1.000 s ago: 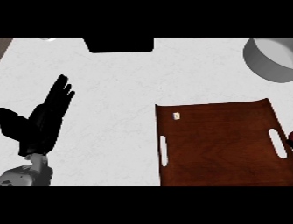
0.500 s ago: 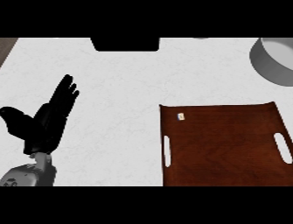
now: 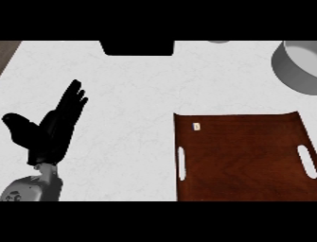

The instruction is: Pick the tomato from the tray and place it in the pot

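The left hand (image 3: 46,132) rests at lower left, fingers straight and up.

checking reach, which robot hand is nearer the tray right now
Left, as far as the view shows. The left robot hand rests open to the left of the tray, apart from it. The right robot hand is out of view.

My left hand (image 3: 49,130) rests open over white counter (image 3: 133,90), fingers straight, well left of brown tray (image 3: 244,156). Tray shows slot handle on each side, small pale tag at its top left corner. Grey pot (image 3: 306,68) sits beyond tray's top right corner, apart from it. Black object (image 3: 137,47) at counter's far edge.
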Available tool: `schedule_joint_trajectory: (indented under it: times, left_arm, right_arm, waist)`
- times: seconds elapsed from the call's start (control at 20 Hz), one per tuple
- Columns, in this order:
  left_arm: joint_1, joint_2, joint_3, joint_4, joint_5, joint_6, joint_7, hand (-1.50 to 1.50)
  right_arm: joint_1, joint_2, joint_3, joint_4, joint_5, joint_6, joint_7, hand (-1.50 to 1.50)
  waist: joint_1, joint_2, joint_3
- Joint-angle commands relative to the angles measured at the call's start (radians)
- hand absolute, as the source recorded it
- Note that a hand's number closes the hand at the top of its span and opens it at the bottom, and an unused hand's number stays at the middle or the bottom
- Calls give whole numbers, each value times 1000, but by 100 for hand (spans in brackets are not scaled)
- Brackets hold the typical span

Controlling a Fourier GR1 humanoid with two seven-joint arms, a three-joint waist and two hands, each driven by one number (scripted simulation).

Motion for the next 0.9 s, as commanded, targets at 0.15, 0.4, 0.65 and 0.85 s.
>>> schedule_joint_trajectory:
  times: [0.15, 0.4, 0.65, 0.85]
  left_arm:
    - [7, 0, 6, 25, 12, -27, -20, 0]
    - [-47, -39, -23, 22, -41, 30, 24, 0]
    - [-8, -3, 2, -10, -10, -18, 13, 0]
    - [53, -39, -48, -80, -37, 6, 28, 0]
  right_arm:
    - [-192, -83, -1, 74, -57, 131, -24, 150]
    - [-290, -22, 83, 72, -21, 107, 73, 150]
    - [-496, 12, 162, 103, 25, 131, 261, 150]
    - [-501, 81, 207, 119, 77, 61, 265, 150]
  waist:
    - [11, 1, -1]
    - [4, 1, -2]
    - [29, 5, -2]
    - [16, 1, -1]
